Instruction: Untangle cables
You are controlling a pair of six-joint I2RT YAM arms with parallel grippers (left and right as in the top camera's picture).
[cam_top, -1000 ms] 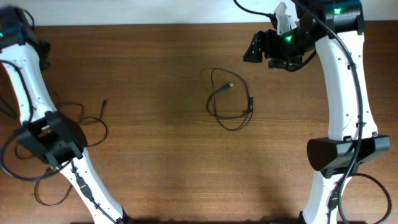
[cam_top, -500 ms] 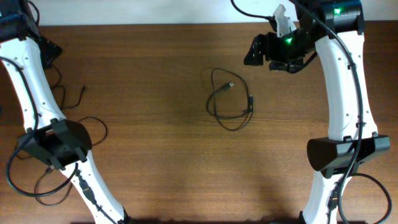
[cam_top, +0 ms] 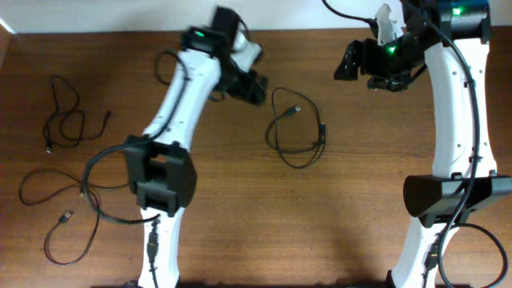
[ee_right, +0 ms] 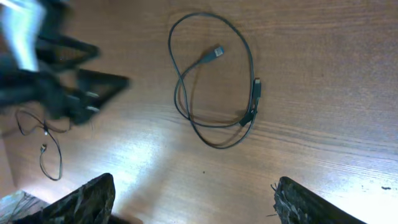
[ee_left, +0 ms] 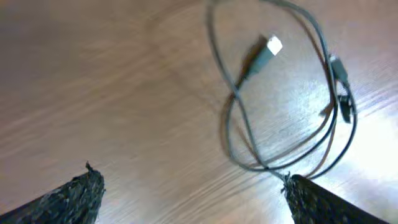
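Right, left end effector (ee_left: pixel 193 190): fingers apart, nothing between them, hovering at upper centre of the overhead view, just left of the centre cable (cam_top: pixel 322 132). In its wrist view the loop sits in the upper right, one fingertip close to its lower bend; can't tell if they touch.

Right end effector (ee_right: pixel 193 186): fingers apart too, empty, upper right of the overhead frame, well clear of that cable.

Centre cable: lies alone mid-worktop (cam_top: pixel 224 208), one cord looped over itself, crossing more than once, both plugs inside or on the loop.

Left side of frame: another cable (cam_top: pixel 56 120) bunched at upper left. Below it, two more thin loops (cam_top: pixel 36 190), one with a plug (cam_top: pixel 66 216) at lower left. Those pass near the left arm's thicker lead, and whether they cross each other is too fine to read.

Progress, my read: mostly sorted, since the cords lie in separate spots. What's left is the centre one's self-crossings, and possibly the lower-left pair. Left arm looks placed to go for the centre loop.
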